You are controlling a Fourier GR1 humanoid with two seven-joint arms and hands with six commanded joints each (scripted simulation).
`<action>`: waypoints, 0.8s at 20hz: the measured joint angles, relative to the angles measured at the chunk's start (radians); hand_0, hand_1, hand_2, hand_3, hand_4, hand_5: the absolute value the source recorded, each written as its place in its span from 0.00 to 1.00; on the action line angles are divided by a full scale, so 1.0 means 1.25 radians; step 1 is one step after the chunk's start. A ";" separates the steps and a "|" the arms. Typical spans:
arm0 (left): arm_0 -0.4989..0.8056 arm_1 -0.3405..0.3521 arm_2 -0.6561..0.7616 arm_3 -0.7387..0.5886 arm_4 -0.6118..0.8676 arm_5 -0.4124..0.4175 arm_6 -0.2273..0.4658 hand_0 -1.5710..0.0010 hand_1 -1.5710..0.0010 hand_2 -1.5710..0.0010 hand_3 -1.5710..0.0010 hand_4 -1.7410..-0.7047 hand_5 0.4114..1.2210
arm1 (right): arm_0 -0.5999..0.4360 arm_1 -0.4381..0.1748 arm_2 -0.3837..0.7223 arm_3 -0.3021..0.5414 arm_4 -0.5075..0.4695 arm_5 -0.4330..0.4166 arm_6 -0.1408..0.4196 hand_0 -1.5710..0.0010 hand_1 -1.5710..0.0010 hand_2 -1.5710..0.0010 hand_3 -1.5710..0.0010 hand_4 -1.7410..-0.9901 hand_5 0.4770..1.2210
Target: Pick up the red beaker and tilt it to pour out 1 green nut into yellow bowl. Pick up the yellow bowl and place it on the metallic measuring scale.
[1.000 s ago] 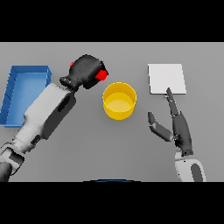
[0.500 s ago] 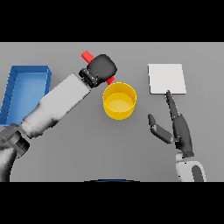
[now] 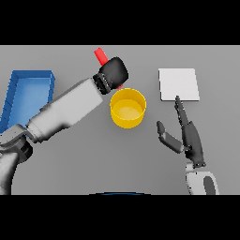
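My left hand [image 3: 112,72] is curled round the red beaker [image 3: 100,56], whose far end sticks out behind the hand toward the upper left; a bit of red also shows below the hand, at the bowl's far rim. The beaker is tilted over the far left edge of the yellow bowl [image 3: 127,108], which stands on the table at the centre. No green nut can be seen. The metallic measuring scale [image 3: 178,84], a pale square plate, lies to the right of the bowl. My right hand [image 3: 187,136] hovers open just in front of the scale, fingers straight and pointing away.
A blue tray [image 3: 28,93] sits at the far left, beside my left forearm [image 3: 65,112], which crosses the table diagonally.
My left hand has carried the red beaker rightward to the bowl's far rim and turned it, so its end now points up and left. The right hand has hardly moved.
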 measured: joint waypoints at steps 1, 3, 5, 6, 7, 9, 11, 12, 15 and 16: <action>0.001 -0.008 -0.013 0.007 -0.009 0.017 0.011 0.00 0.00 0.00 0.00 0.00 1.00 | 0.002 0.005 0.003 0.002 0.010 -0.010 -0.002 1.00 1.00 1.00 1.00 0.92 0.30; -0.004 -0.016 -0.051 0.009 -0.033 0.025 0.020 0.00 0.00 0.00 0.00 0.00 1.00 | 0.006 -0.004 -0.004 0.006 0.011 -0.011 0.001 1.00 1.00 1.00 1.00 0.90 0.28; -0.020 -0.016 -0.080 0.013 -0.047 0.023 0.013 0.00 0.00 0.00 0.00 0.01 1.00 | -0.006 -0.001 -0.004 0.005 0.028 -0.029 0.009 1.00 1.00 1.00 1.00 0.88 0.27; -0.033 -0.025 -0.096 0.024 -0.055 0.014 0.009 0.00 0.00 0.00 0.00 0.01 1.00 | -0.009 0.000 -0.003 0.013 0.029 -0.029 0.007 1.00 1.00 1.00 1.00 0.88 0.27; -0.045 -0.028 -0.115 0.026 -0.064 0.007 0.000 0.00 0.00 0.00 0.00 0.01 1.00 | -0.001 0.003 0.000 0.018 0.029 -0.028 -0.009 1.00 1.00 1.00 1.00 0.88 0.27; -0.076 -0.037 -0.151 0.042 -0.084 0.007 -0.019 0.00 0.00 0.00 0.00 0.01 1.00 | -0.006 0.003 -0.001 0.019 0.032 -0.032 -0.012 1.00 1.00 1.00 1.00 0.90 0.26; -0.101 -0.058 -0.188 0.067 -0.100 -0.011 -0.040 0.00 0.00 0.00 0.00 0.01 1.00 | 0.002 0.004 0.004 0.008 0.039 -0.035 -0.024 1.00 1.00 1.00 1.00 0.91 0.26; -0.107 -0.063 -0.204 0.072 -0.106 -0.014 -0.043 0.00 0.00 0.00 0.00 0.01 1.00 | 0.005 0.004 0.010 0.000 0.049 -0.037 -0.014 1.00 1.00 1.00 1.00 0.92 0.27; -0.133 -0.080 -0.230 0.086 -0.111 -0.032 -0.040 0.00 0.00 0.00 0.00 0.01 1.00 | -0.006 0.007 0.006 0.010 0.047 -0.039 -0.001 1.00 1.00 1.00 1.00 0.94 0.28; -0.144 -0.075 -0.229 0.087 -0.103 -0.042 -0.051 0.00 0.00 0.00 0.00 0.01 1.00 | -0.014 0.006 0.002 0.017 0.042 -0.039 0.000 1.00 1.00 1.00 1.00 0.95 0.28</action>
